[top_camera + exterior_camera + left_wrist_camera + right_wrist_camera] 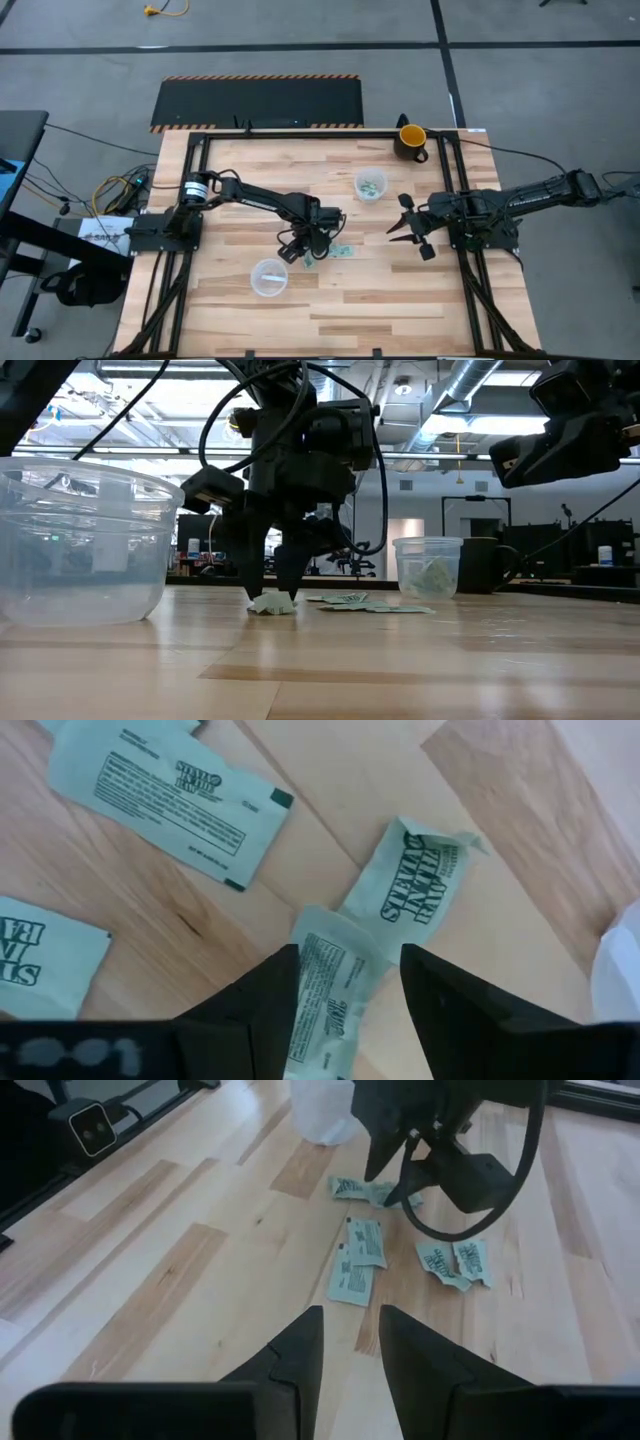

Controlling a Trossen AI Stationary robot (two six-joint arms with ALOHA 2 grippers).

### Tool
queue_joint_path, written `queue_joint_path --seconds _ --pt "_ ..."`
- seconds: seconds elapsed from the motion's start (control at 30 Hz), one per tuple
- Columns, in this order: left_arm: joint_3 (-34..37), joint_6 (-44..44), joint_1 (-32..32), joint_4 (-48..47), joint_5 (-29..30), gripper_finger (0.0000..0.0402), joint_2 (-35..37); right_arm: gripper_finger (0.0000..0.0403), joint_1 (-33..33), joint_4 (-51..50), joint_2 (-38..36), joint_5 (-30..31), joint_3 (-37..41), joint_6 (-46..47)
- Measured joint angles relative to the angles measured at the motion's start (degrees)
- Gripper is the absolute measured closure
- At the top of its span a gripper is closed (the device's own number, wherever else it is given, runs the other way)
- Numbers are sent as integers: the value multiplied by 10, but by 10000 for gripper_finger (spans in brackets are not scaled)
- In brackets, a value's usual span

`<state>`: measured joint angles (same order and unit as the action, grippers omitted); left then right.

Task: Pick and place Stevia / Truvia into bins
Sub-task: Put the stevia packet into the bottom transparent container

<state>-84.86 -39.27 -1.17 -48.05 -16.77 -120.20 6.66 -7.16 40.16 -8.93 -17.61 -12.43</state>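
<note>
Several light green Stevia sachets [338, 251] lie flat on the wooden table near its middle. My left gripper [305, 253] points down over them, open. Its fingertips stand at table height on either side of one crumpled sachet [330, 985], also seen in the low view [272, 603]. One clear bin [269, 277] stands toward the near edge. A second clear bin [370, 185] stands farther back with sachets inside it. My right gripper [405, 230] hovers open at the right, above the table, with nothing between its fingers [350, 1342]. My left gripper comes from above, slanting down, with its fingers along the two long edges of the crumpled sachet [318, 960], which lies on the table. I cannot tell whether the fingers touch it.
A dark mug [411, 140] with a yellow inside stands at the far right corner. More sachets [360, 1258] lie loose between the two arms. Black frame rails [300, 131] run along the table's edges.
</note>
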Motion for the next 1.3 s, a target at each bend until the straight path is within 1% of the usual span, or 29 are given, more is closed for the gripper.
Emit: queue_joint_path --seconds 0.27,0.37,0.73,0.93,1.0,1.1,1.3 --pt "0 -5 0 0 1 231 0 310 0 1 0 0 0 0" --pt "0 -10 0 0 1 241 0 310 0 1 0 0 0 0" --pt "0 -17 4 0 1 341 0 310 0 1 0 0 0 0" --pt "0 -24 7 0 2 379 1 310 0 1 0 0 0 0" --pt "-5 -30 7 -2 10 387 1 310 0 1 0 0 0 0" --pt "-22 -33 6 -6 38 394 2 310 0 1 0 0 0 0" --pt "-66 -40 -5 -63 105 397 2 310 0 1 0 0 0 0"
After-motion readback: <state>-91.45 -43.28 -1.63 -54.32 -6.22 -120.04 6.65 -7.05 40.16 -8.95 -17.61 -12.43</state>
